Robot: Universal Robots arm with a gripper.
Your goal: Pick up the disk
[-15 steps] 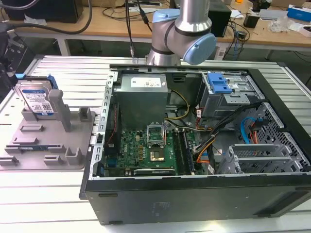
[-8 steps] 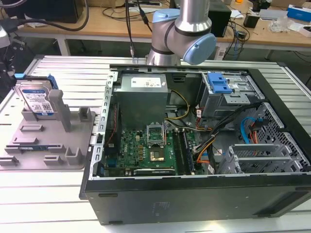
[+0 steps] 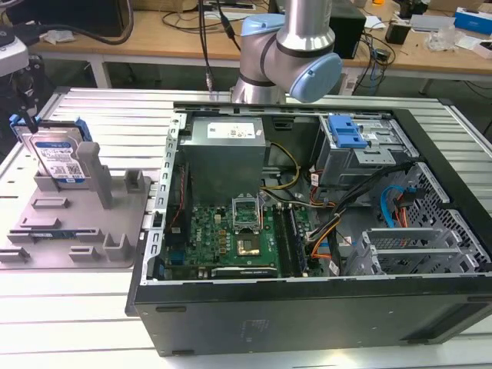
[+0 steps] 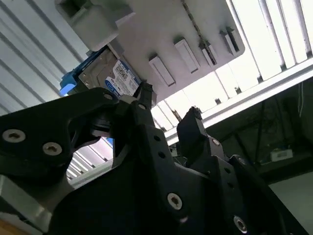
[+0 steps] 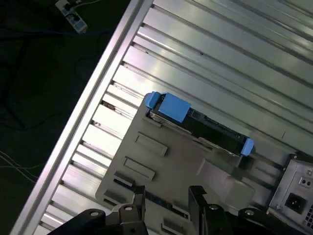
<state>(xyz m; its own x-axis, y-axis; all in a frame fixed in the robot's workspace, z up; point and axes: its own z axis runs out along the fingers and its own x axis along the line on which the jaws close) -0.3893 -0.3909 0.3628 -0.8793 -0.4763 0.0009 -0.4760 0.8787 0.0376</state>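
One flat, rectangular, silver-grey hard drive, the disk (image 3: 58, 157), stands on edge at the exterior view's left. Its white-and-blue label faces out and blue trim runs along its side. It sits in a slot of the grey plastic holder with upright posts (image 3: 84, 231). The holder lies on the ribbed aluminium surface (image 3: 100, 108), just beside the open black computer case (image 3: 307, 307) that takes up the middle and the exterior view's right. Inside the case I can see a green motherboard (image 3: 231, 231), a grey metal power supply box (image 3: 227, 150) and a blue plastic drive-bay bracket (image 3: 346, 132). The pale grey robot arm with blue joint caps (image 3: 296, 46) stands beyond the case.

In the first wrist view the tool (image 5: 166, 190) looks down on the holder (image 5: 161, 161) from above. Its two black fingers (image 5: 197, 200) are spread wide with nothing between them. The disk (image 5: 210, 129) shows edge-on there, upright in its slot, apart from the fingertips and untouched. In the second wrist view the tool (image 4: 169, 99) again gapes empty. The disk (image 4: 105, 71) is beyond the fingertips, held against the holder (image 4: 161, 29).
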